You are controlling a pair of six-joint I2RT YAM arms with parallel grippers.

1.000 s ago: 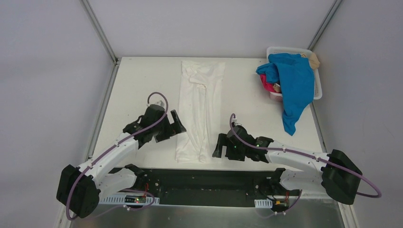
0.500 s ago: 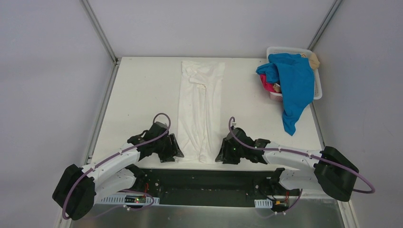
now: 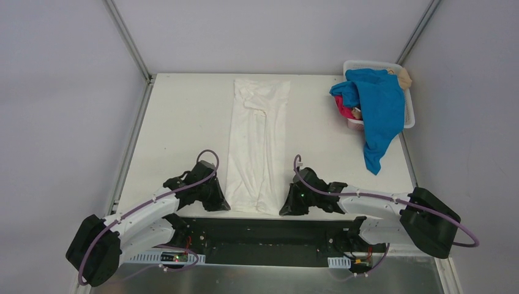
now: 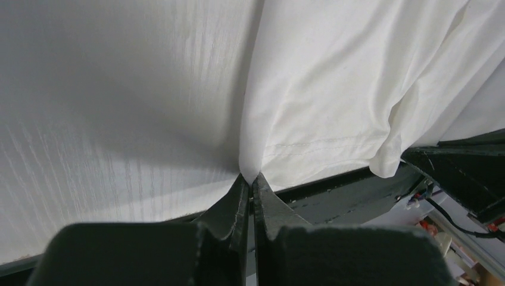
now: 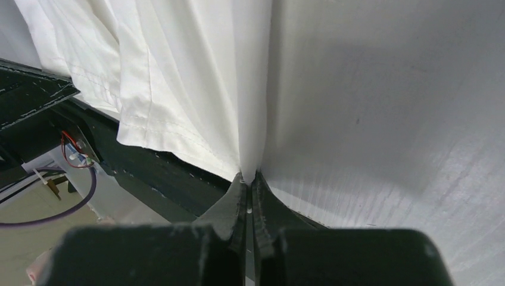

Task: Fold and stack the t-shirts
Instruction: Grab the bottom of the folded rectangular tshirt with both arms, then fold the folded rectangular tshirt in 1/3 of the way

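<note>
Seen from above, a white t-shirt (image 3: 257, 144) was laid on the table (image 3: 177, 122) as a long narrow strip, running from the far edge to the near edge between the two arms. The left gripper (image 3: 222, 204) was set at the strip's near left corner and the right gripper (image 3: 286, 208) at its near right corner. At the far right, a white basket (image 3: 367, 63) was shown with a blue t-shirt (image 3: 382, 113) draped over its rim onto the table, a pink t-shirt (image 3: 344, 110) beneath it, and a small patch of tan cloth (image 3: 404, 76), probably a fourth tee, though too little of it was shown to be sure. In the left wrist view, the fingers (image 4: 235, 202) were closed tight, with the hem corner pinched between their tips. In the right wrist view, the fingers (image 5: 233, 202) were likewise pressed together on the opposite hem corner. The step in hand was judged to be the grasp of the near hem. The next move was expected to call for both corners to be let go again close to where they were held. Counted: four t-shirts if the tan cloth was one, one basket, two grippers.
</note>
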